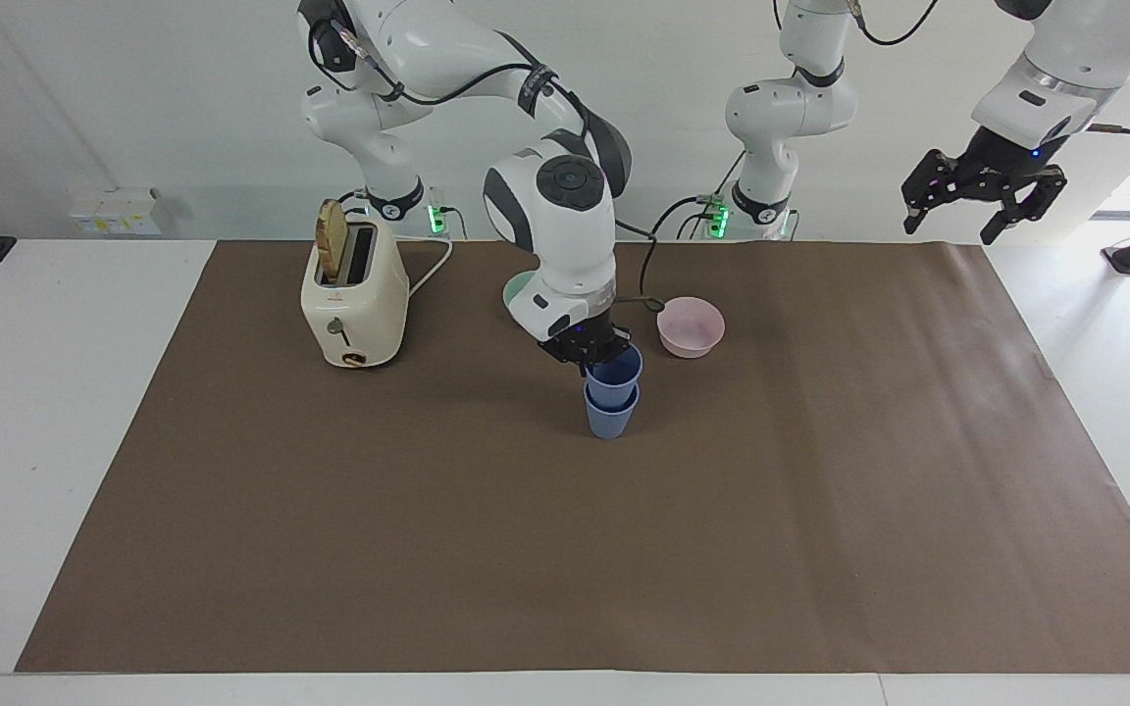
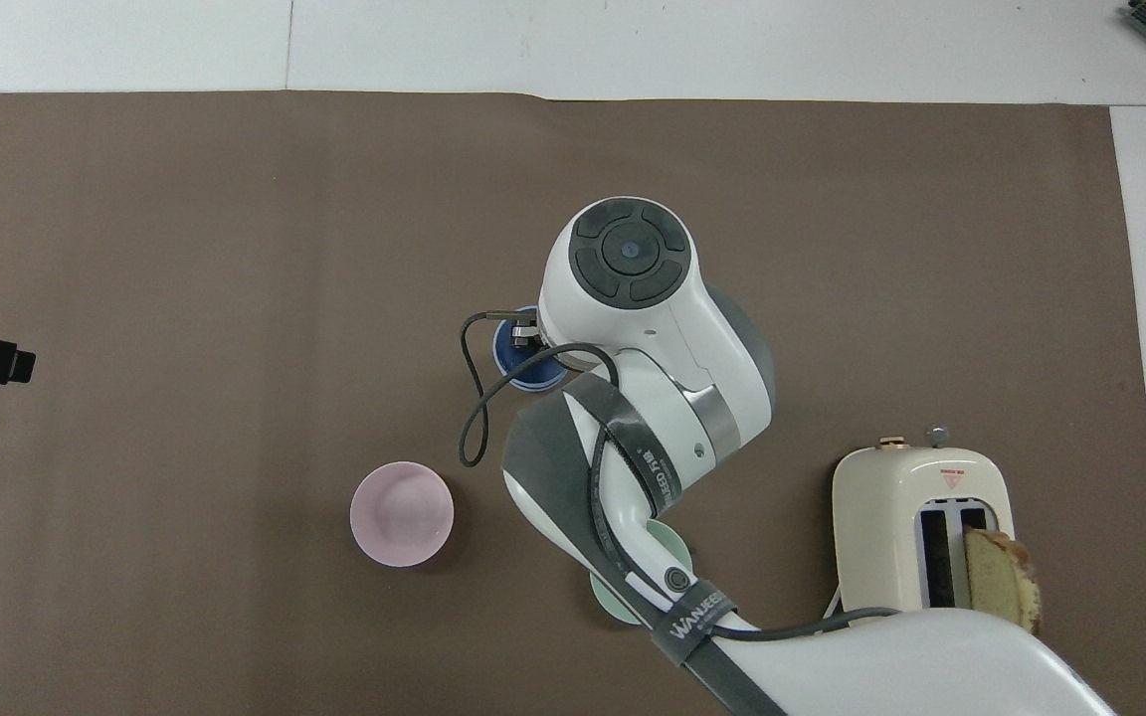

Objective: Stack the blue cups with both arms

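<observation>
1. The two blue cups (image 1: 611,397) stand nested, one inside the other, near the middle of the brown mat (image 1: 820,510) on the desk (image 1: 35,441).
2. The upper cup (image 1: 614,376) sits only partly in the lower cup (image 1: 610,420), most of it showing above the lower rim.
3. The right tool (image 1: 589,350) is down at the upper cup's rim, on the side nearer the robots. I cannot tell whether its fingers are clamped on the rim or apart.
4. From overhead, the right arm's wrist covers most of the stack; just a crescent of the blue cups (image 2: 523,353) shows beside it.
5. The left tool (image 1: 983,196) hangs high over the mat's edge at the left arm's end of the desk, fingers spread apart, holding nothing. That arm waits.
6. A pink bowl (image 1: 691,327) sits near the stack, closer to the robots.
7. A mint-green bowl (image 1: 516,290) peeks out from under the right arm.
8. A cream toaster (image 1: 354,299) with a slice of bread (image 1: 333,242) in one slot stands toward the right arm's end.
</observation>
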